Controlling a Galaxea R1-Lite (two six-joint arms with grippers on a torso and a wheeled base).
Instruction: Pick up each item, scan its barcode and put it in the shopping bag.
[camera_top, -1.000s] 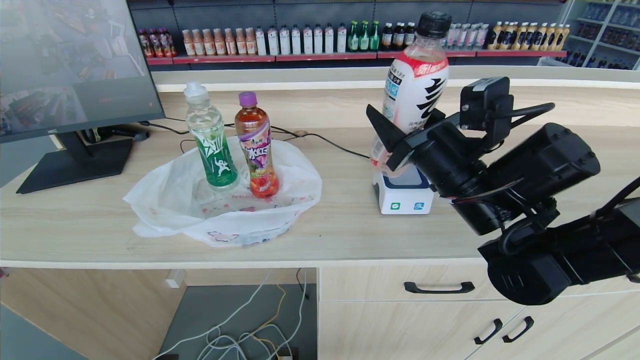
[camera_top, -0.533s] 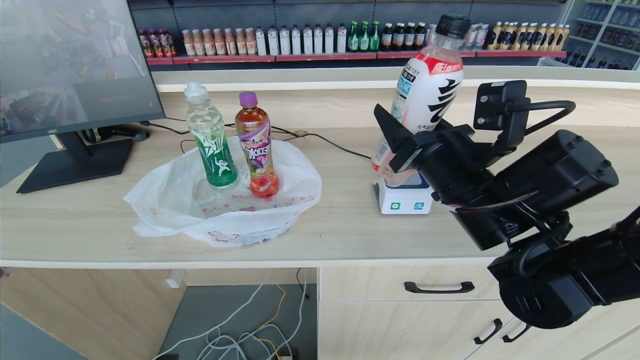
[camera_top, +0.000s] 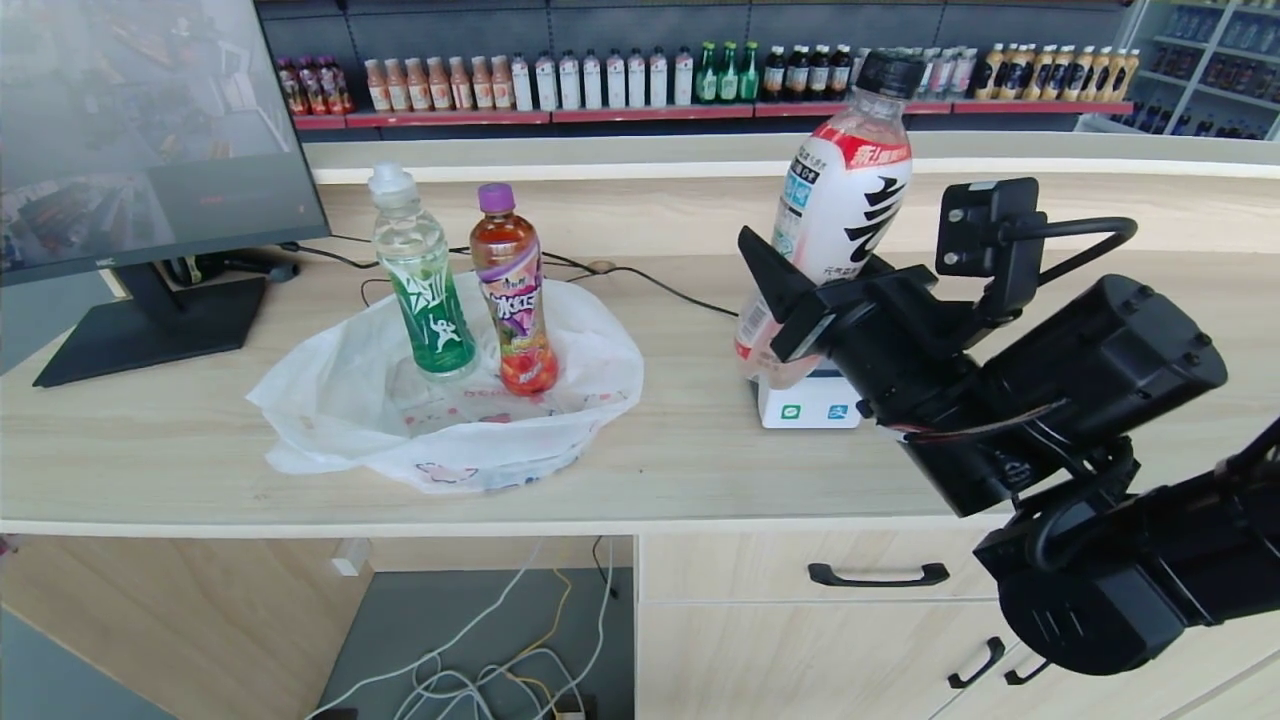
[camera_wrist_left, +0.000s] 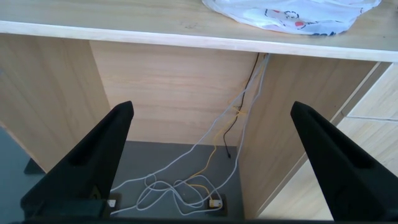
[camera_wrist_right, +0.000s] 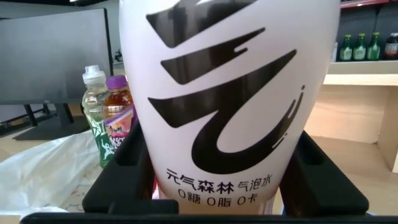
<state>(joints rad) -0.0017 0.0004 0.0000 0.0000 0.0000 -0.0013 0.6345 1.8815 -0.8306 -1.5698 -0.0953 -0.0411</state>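
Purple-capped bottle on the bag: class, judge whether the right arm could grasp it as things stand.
Probably not: the right end effector is shut on the white bottle above the scanner, leaving no free grip; the counter between looks open.

White bottle (camera_top: 840, 210), black cap, tilted, aloft just over the white scanner (camera_top: 808, 406). Green bottle (camera_top: 427, 295) and orange bottle (camera_top: 516, 300) stand upright in the open white bag (camera_top: 320, 400).

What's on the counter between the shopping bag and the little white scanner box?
Just bare wooden counter in the head view; a black cable runs behind that stretch, from behind the shopping bag toward the scanner.
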